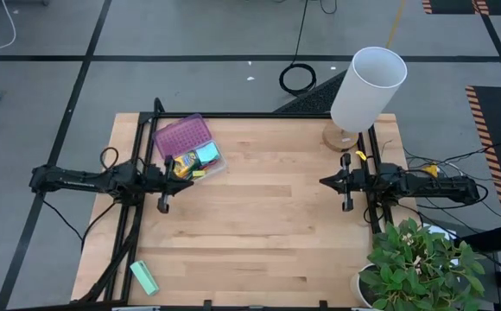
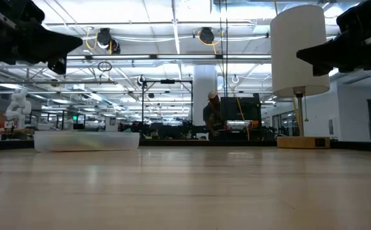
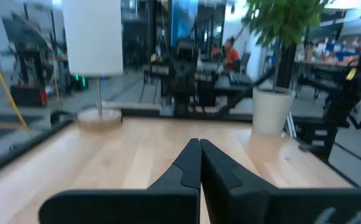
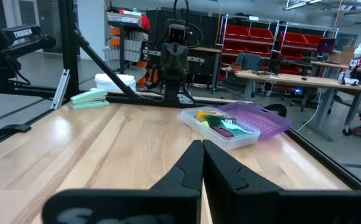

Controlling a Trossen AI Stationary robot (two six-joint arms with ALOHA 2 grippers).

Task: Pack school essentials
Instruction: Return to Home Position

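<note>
While both closed jaws are being held empty, the school essentials point(image 1: 194, 161) are being kept packed in the clear box point(image 1: 218, 168), beside the left gripper point(image 1: 162, 206), far from the right gripper point(image 1: 347, 204).

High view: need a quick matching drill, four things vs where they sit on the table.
Things:
1. clear box
2. lamp
3. mint-green block
4. plant

Places:
A. near right corner
B. far left, beside the left gripper
C. near left corner
D. far right corner, behind the right gripper

Pairs: 1-B, 2-D, 3-C, 4-A
</note>
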